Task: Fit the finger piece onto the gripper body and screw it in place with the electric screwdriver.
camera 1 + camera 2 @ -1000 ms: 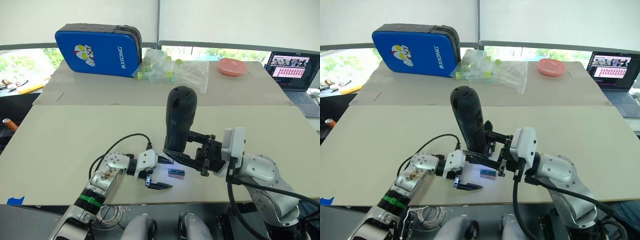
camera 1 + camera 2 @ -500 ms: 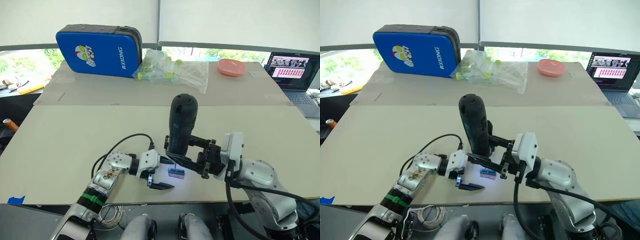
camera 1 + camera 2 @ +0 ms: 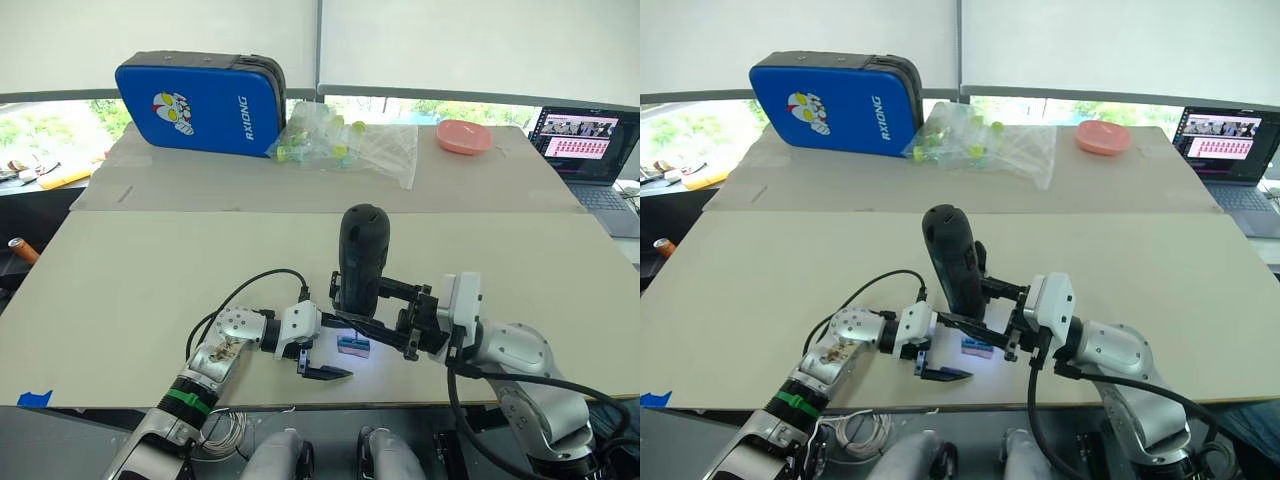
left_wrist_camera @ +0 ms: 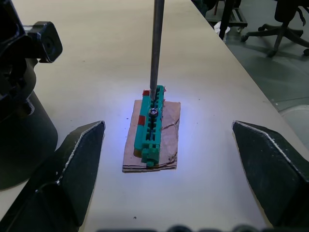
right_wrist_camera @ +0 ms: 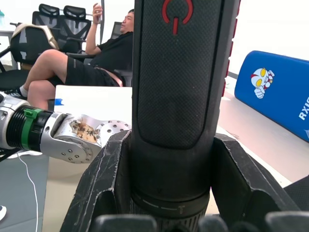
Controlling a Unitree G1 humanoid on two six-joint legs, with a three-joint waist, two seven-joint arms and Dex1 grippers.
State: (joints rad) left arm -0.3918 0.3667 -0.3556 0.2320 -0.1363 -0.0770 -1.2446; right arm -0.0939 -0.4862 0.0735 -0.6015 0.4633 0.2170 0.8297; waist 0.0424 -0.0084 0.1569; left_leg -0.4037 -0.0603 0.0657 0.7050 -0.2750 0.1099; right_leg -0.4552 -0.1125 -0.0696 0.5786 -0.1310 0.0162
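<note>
Eye views: right gripper (image 3: 372,322) clamps the electric screwdriver (image 3: 361,255) upright near the table's (image 3: 120,280) front edge, bit down over a small green block (image 3: 352,346); left gripper (image 3: 322,345) spread open just beside it. Left wrist view: metal bit (image 4: 155,48) is just short of a screw on the green block (image 4: 151,125), between both open fingers (image 4: 72,164). Right wrist view: fingers (image 5: 104,183) grip the screwdriver barrel (image 5: 181,87); seated person (image 5: 91,58) behind.

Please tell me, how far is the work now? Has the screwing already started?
Done: the right gripper has the electric screwdriver gripped upright. In hand: its bit points down at a small screw in the green block, seemingly to pick it up; the open left gripper flanks that block. Left: fitting the finger piece on the gripper body and driving the screw; nothing here shows either done.
</note>
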